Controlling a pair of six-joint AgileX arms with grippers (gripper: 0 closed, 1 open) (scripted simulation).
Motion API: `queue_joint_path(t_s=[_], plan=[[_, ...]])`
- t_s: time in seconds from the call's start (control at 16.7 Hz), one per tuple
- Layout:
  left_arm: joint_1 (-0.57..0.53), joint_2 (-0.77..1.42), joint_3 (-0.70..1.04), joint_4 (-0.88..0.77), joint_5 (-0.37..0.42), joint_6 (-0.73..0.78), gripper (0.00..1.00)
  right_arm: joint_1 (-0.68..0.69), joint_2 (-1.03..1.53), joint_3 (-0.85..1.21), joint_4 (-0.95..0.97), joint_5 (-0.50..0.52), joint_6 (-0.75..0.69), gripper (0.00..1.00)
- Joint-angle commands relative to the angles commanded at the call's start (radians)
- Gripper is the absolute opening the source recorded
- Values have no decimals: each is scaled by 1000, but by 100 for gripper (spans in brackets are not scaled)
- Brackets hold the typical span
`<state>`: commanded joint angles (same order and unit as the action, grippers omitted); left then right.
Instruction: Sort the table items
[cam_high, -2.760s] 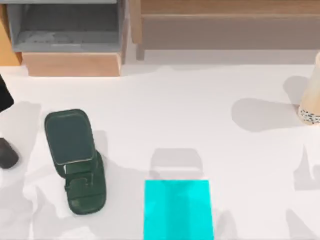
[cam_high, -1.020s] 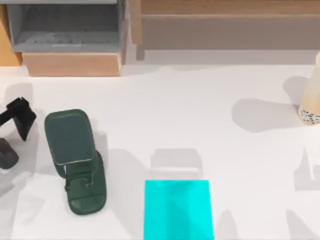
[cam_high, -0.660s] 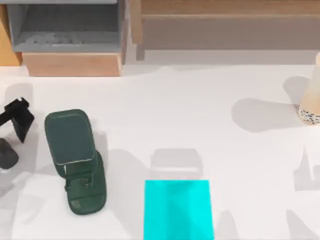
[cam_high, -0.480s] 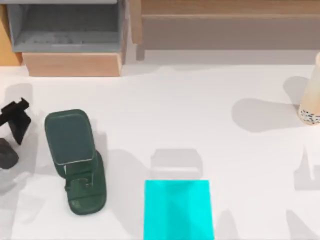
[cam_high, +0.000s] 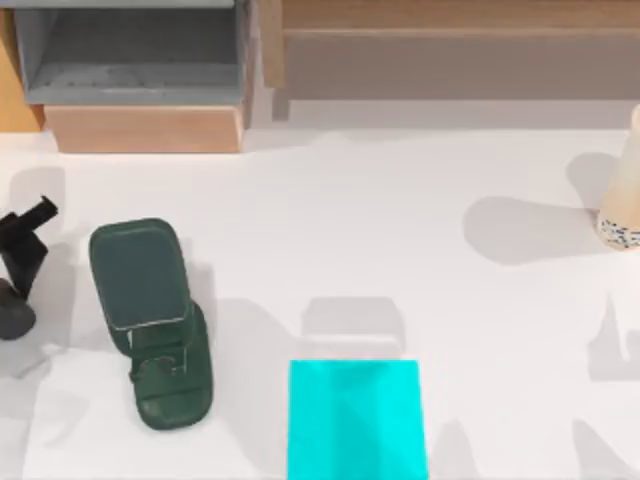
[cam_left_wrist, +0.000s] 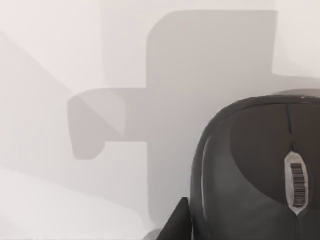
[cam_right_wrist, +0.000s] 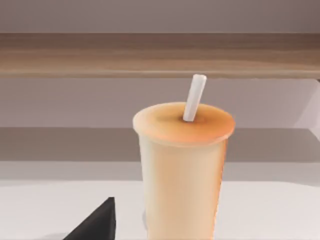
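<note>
The black oval mouse (cam_high: 12, 312) lies at the table's far left edge. My left gripper (cam_high: 25, 250) hangs just behind and over it, open. In the left wrist view the mouse (cam_left_wrist: 260, 170) looms close, and one dark fingertip (cam_left_wrist: 175, 225) stands beside its flank. The cream cup (cam_high: 622, 200) with a dark-speckled base stands at the far right edge. The right wrist view looks straight at the cup (cam_right_wrist: 182, 165), which has a white straw. One finger (cam_right_wrist: 97, 222) of the open right gripper juts in well off to the side and does not touch the cup.
A dark green phone stand (cam_high: 150, 320) sits just right of the mouse. A cyan mat (cam_high: 355, 420) lies at the front centre. At the back stand a grey open box (cam_high: 130, 60) on a wooden base and a long wooden shelf (cam_high: 450, 50).
My left gripper has slid left and dropped closer to the mouse, now overlapping its back edge. The mouse, cup and stand have not moved.
</note>
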<state>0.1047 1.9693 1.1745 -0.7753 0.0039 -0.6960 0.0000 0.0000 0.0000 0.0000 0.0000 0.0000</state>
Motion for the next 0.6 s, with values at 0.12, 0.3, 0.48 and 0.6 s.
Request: queue_joint_path(t_s=[0.12, 0.3, 0.48, 0.6], plan=[[0, 0, 0, 0, 0, 0, 0, 0, 0, 0, 0, 0, 0, 100], [0, 0, 0, 0, 0, 0, 0, 0, 0, 0, 0, 0, 0, 100], [-1, -8, 0, -7, -4, 5, 0, 0, 0, 0, 0, 0, 0, 100], [0, -12, 14, -24, -4, 3, 0, 0, 0, 0, 0, 0, 0, 100]])
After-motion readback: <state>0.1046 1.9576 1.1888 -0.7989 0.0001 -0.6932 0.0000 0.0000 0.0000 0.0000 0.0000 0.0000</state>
